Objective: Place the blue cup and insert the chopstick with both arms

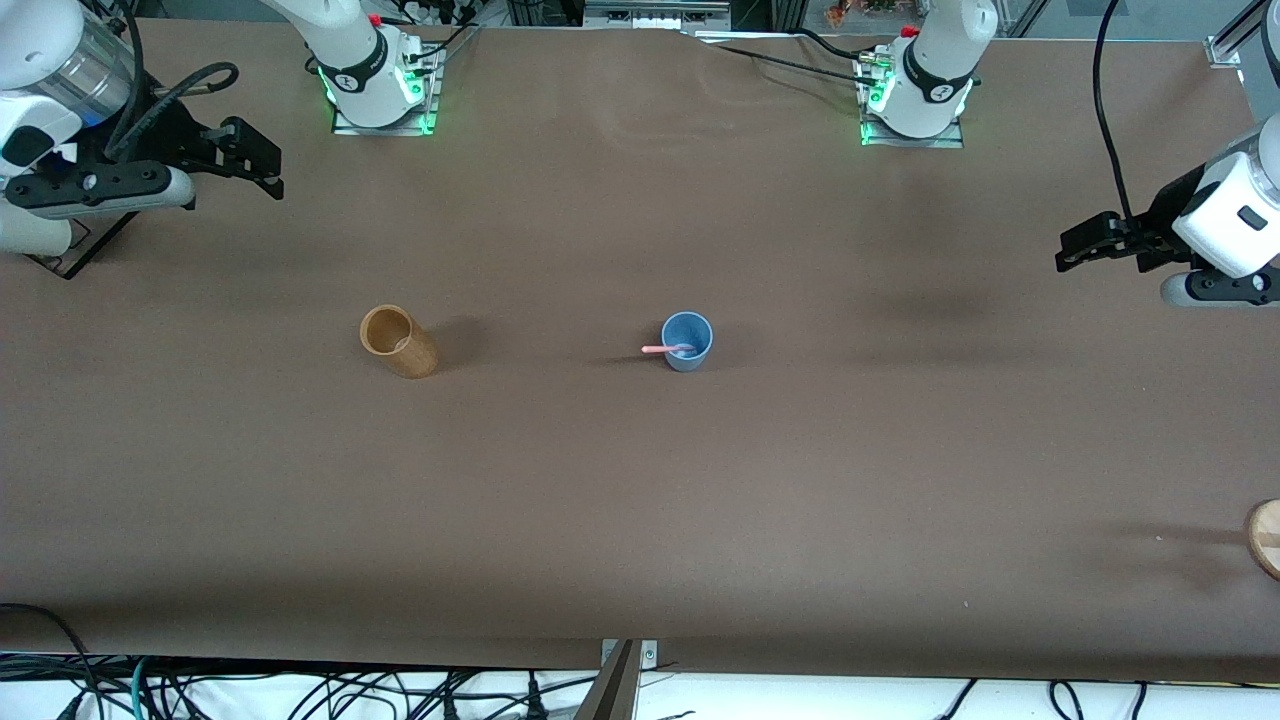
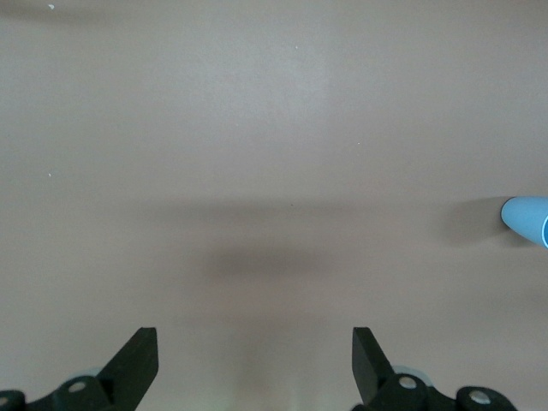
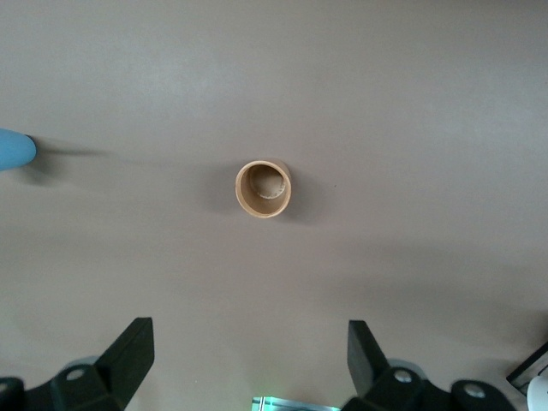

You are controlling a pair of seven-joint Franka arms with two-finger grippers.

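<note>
Blue cup: the blue cup is seen standing upright near the middle of the tabletop, free of both tools.
Chopstick: the chopstick is seen with one end inside the blue cup, leaning on the rim, its other end pointing toward the right arm's end of the tabletop.
Progress: placing and inserting are judged done; nothing of the task appears to be left, apart perhaps from parking the arms.
Left tool: the left tool is held with fingers spread apart and empty, over the left arm's end of the tabletop, well apart from the cup.
Right tool: the right tool is likewise spread apart and empty, over the right arm's end.
Brown cup: a brown wooden cup is left upright between the blue cup and the right arm's end, untouched.
Edge object: a round wooden thing is cut off at the left arm's end; its kind cannot be told.
</note>
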